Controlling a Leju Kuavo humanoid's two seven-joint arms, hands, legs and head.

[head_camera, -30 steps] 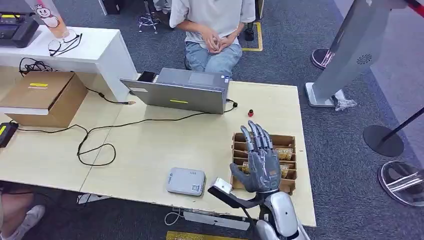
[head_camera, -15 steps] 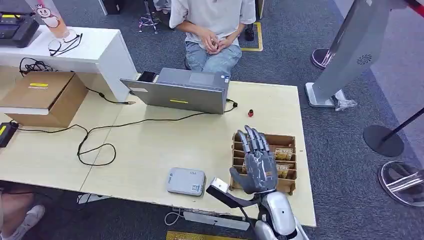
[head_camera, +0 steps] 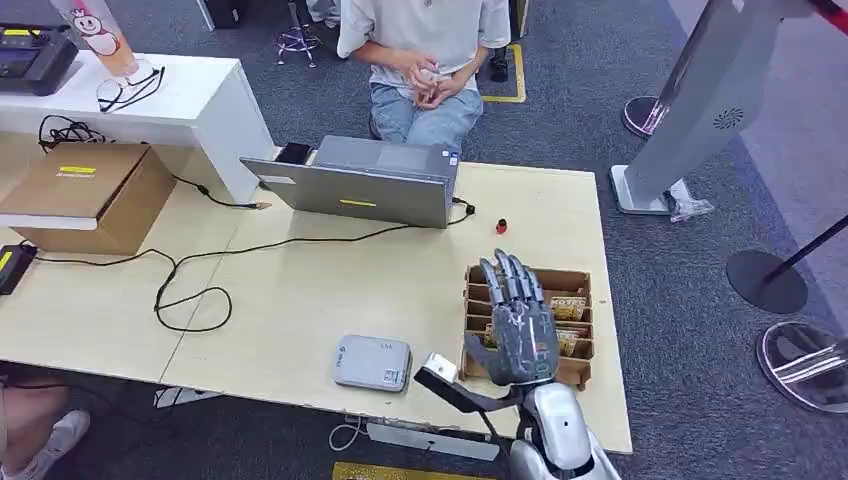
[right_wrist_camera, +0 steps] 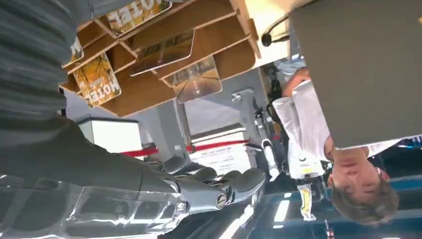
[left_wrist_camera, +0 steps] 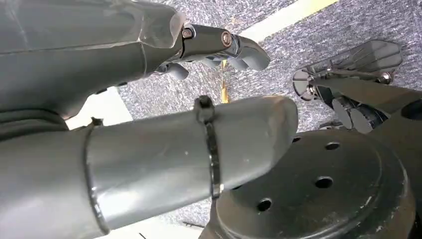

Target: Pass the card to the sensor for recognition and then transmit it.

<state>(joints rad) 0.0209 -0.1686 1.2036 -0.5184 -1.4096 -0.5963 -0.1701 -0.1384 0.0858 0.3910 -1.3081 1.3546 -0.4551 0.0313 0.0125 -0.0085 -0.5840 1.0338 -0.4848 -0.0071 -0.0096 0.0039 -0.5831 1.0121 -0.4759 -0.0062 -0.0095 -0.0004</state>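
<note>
A wooden card box (head_camera: 577, 283) with slotted rows stands near the table's right edge, and printed cards (head_camera: 569, 307) stick up in it. My right hand (head_camera: 520, 325) hovers over the box's left half, fingers straight and slightly apart, holding nothing. The right wrist view looks into the box (right_wrist_camera: 199, 25), where several cards (right_wrist_camera: 96, 80) lean, with the fingers (right_wrist_camera: 219, 191) of the right hand (right_wrist_camera: 149, 194) stretched out beside them. The grey card sensor (head_camera: 372, 362) lies flat on the table to the left of the hand. My left hand (left_wrist_camera: 164, 55) hangs below the table, loosely spread and empty.
A grey laptop (head_camera: 360, 182) sits at the table's far side, with a person (head_camera: 425, 60) seated behind it. A black cable (head_camera: 200, 275) loops across the left of the table. A cardboard box (head_camera: 95, 195) stands far left. A small red object (head_camera: 501, 226) lies beyond the card box.
My right hand has come down a little toward the card box and its fingers are as open as before. The cards and the sensor have not moved.
</note>
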